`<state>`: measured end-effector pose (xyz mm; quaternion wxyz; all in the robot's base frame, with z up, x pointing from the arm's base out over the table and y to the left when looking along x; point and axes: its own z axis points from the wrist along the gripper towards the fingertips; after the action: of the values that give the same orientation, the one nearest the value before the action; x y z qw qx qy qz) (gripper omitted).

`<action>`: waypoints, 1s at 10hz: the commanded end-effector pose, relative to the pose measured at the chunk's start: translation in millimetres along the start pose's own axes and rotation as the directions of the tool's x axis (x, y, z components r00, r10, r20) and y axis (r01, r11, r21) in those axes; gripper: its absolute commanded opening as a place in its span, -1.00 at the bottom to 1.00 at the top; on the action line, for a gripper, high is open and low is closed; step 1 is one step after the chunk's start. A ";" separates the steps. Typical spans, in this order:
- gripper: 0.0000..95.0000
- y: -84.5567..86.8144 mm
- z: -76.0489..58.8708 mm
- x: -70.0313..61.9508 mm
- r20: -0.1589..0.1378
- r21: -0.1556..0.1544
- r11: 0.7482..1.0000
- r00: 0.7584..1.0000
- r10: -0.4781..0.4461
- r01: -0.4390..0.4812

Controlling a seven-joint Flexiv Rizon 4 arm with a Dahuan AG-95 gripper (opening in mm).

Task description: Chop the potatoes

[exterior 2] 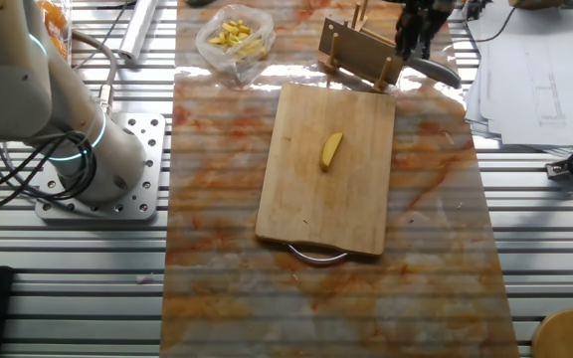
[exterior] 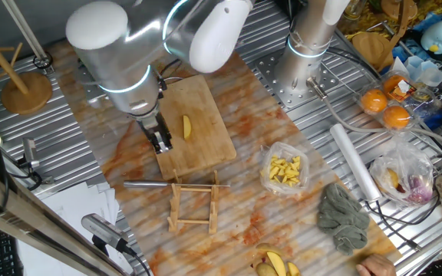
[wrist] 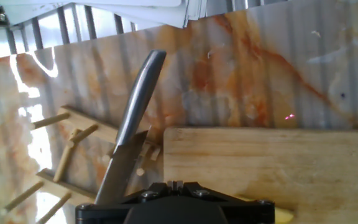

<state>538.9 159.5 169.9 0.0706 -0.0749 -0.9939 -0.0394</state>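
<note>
Hand view shows your gripper [wrist: 176, 208], whose spread I cannot tell, beside the knife [wrist: 129, 134], while the potato wedge [exterior 2: 331, 151] lies uncut on the cutting board [exterior 2: 306, 214] nearby.

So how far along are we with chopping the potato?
Done: the potato pieces in the plastic tub are cut; the potato wedge lies whole on the cutting board. In hand: the claw hangs by the board's edge, holding nothing, above the knife resting on the wooden rack. Left: grasp the knife and do the rest of the chopping.
</note>
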 end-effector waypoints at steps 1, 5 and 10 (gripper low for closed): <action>-1.00 41.8 9.0 5.6 0.017 0.028 0.995 0.996 0.090 -0.091; -0.60 70.5 40.8 18.0 0.042 0.071 0.991 0.993 0.109 -0.112; -0.20 71.2 55.4 21.9 0.060 0.069 0.992 0.993 0.097 -0.101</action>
<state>520.5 237.3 123.3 0.0476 -0.1211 -0.9915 -0.0010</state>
